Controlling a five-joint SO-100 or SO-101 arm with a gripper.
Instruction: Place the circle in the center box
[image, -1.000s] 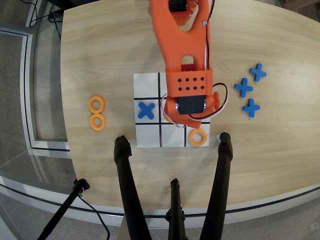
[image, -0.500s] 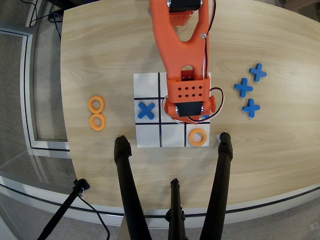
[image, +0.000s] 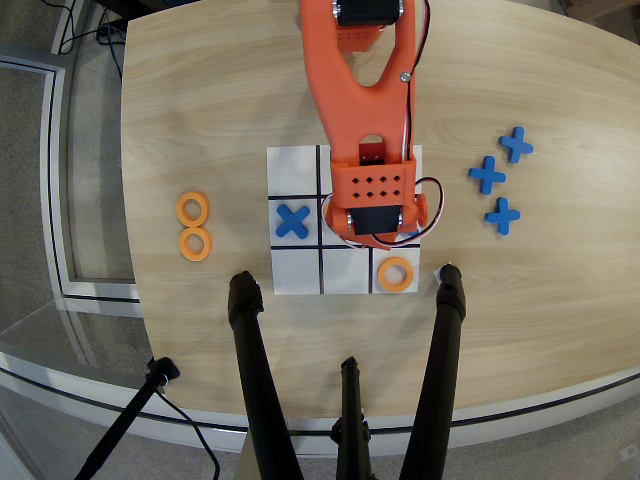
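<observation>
Overhead view, ordered from bottom edge to top.

Nearest the bottom edge: three black tripod legs (image: 258, 380), matte and tubular, splayed over the front rim of the surface (image: 200, 90), a rounded slab of pale wood-grain laminate.

Just beyond the legs: white 3x3 grid board (image: 296, 161), flat, square, ruled with black lines. In its bottom-right cell as seen here: one orange ring (image: 396, 274), flat with a round hole, lying fully inside the cell lines. In the middle-left cell: a blue X-shaped piece (image: 292, 221), flat, with rounded arms.

Center box (image: 336, 222): mostly hidden beneath the orange arm (image: 355, 90); only a sliver along its left side visible. Contents not discernible.

End effector (image: 380, 236): seen from above only as an orange perforated housing with a black motor body and looped wires, poised over the center and middle-right cells. Fingers concealed under the housing; spread, pressed together or pinching something, impossible to tell.

Left of the board, well apart from it: two further orange rings (image: 194, 226), one just below the other, touching or nearly so.

Right of the board: three blue crosses (image: 501, 180), loosely stacked in a diagonal column, apart from one another.

Farthest: smooth moulded plastic arm link running up past the top edge.
</observation>
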